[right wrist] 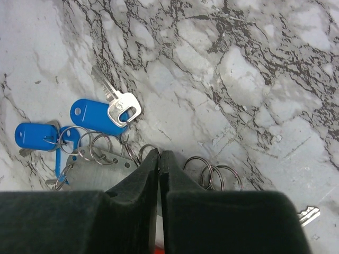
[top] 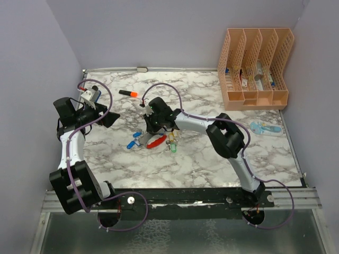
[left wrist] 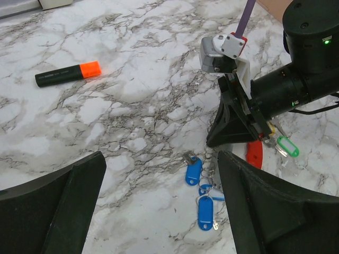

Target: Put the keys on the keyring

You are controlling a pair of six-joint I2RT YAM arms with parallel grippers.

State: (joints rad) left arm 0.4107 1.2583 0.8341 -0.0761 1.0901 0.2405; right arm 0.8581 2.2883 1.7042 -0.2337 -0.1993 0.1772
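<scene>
**Top view.** The keys (top: pixel 136 141) and the keyring (top: pixel 156 142) are bunched together mid-counter (top: pixel 212 159). The right claw (top: pixel 152 130) is lowered onto the heap. The left claw (top: pixel 110 117) is held well apart, to the left. An orange marker (top: pixel 128 93) and a peach lattice file organiser (top: pixel 254 69) are noted farther back.

**Left wrist view.** The left claw (left wrist: pixel 159 159) is released, its fingers spread wide with nothing between them. Glossy blue tags (left wrist: pixel 193 172), a green tag (left wrist: pixel 287 145) and the red limb of the keyring (left wrist: pixel 255 153) are seen just beside the right claw (left wrist: pixel 228 138).

**Right wrist view.**
- The right claw (right wrist: pixel 159 156) is clenched, with only a hairline gap left between the fingers. Whether a ring is pinched there cannot be told.
- The flat silver-grey limb of the keyring (right wrist: pixel 98 170) is seen against the left finger.
- Thin wire split rings (right wrist: pixel 212 172) and a bare silver key (right wrist: pixel 114 100) are spread around it.

**Handling (judged).**
- Everything is taken to be light, rigid and low-lying.
- Smooth metal on polished marble is expected to skate when nudged.
- Keys on loose rings are expected to swing once lifted.
- The keyring is best gripped across its flat grey limb.
- A key is best gripped across the broad faces of its plastic tag.
</scene>
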